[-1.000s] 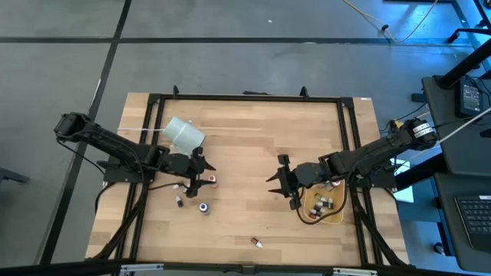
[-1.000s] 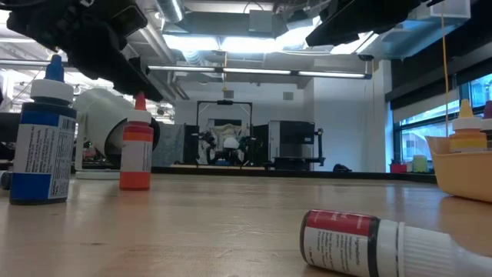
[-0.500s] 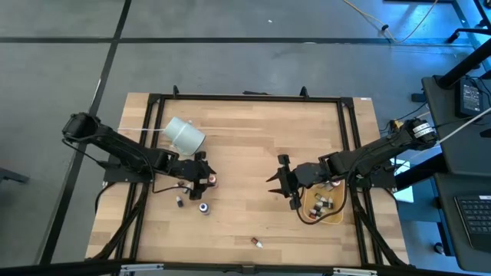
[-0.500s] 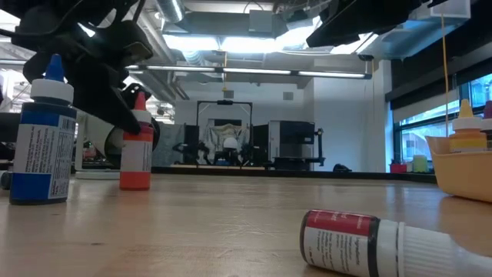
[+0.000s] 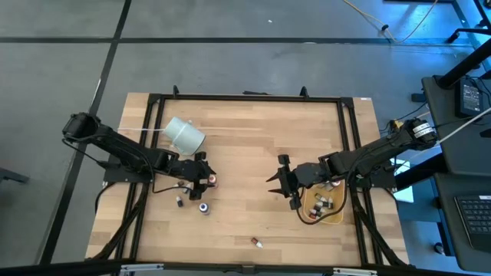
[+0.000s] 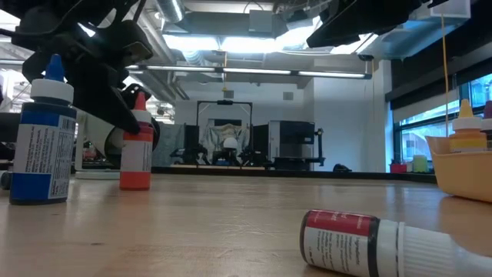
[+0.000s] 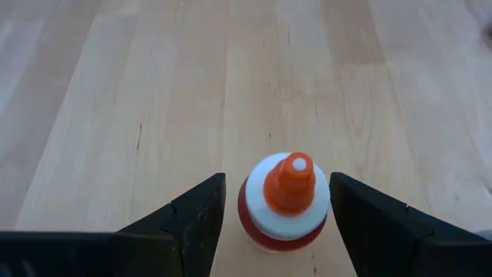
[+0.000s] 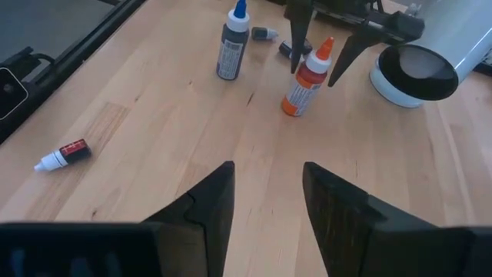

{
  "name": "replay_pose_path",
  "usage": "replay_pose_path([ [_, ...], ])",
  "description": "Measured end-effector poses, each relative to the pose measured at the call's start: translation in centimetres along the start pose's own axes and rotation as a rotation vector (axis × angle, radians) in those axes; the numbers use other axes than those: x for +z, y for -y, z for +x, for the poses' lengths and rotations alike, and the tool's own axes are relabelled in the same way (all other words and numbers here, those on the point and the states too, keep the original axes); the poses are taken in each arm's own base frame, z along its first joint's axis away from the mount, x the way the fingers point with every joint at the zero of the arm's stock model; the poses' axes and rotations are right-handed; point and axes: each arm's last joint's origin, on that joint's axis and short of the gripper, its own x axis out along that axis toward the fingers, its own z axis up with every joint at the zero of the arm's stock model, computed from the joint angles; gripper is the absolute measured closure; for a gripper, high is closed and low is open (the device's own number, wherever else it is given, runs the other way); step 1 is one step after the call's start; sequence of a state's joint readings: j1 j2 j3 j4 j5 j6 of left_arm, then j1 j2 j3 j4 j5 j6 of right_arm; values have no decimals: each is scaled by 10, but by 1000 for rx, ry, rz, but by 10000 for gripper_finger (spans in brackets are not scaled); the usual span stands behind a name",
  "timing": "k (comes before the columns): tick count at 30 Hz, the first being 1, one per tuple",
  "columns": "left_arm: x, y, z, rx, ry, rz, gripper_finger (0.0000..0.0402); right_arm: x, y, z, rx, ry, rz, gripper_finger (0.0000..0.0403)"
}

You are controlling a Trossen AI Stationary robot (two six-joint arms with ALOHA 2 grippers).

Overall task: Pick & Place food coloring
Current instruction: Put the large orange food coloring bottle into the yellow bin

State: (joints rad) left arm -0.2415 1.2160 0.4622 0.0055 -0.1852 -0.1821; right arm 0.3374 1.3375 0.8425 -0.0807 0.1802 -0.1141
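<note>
Looking down the left wrist view, I had the left gripper [image 7: 274,211] about half open with the orange bottle [image 7: 284,201] standing upright between its fingers [image 7: 188,219], cap pointing up, neither finger clearly touching it. That bottle stood on the worktop [image 5: 245,146] just beside the white cup [image 5: 184,134], with the blue bottle [image 6: 42,138] near it. My right gripper [image 5: 282,182] waited well apart, half parted and holding nothing, next to the tan tray [image 5: 326,218]. I judged the left arm far nearer; a straight squeeze across the bottle's upright axis was all it needed.
</note>
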Motion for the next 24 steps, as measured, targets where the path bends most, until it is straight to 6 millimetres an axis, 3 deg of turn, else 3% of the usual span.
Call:
replay_pose_path([
  [18, 4, 1, 0, -8, 42, 4, 175, -1, 0, 0, 0, -5, -1, 246],
  [24, 4, 1, 0, -9, 43, 4, 195, -1, 0, 0, 0, -12, -5, 246],
])
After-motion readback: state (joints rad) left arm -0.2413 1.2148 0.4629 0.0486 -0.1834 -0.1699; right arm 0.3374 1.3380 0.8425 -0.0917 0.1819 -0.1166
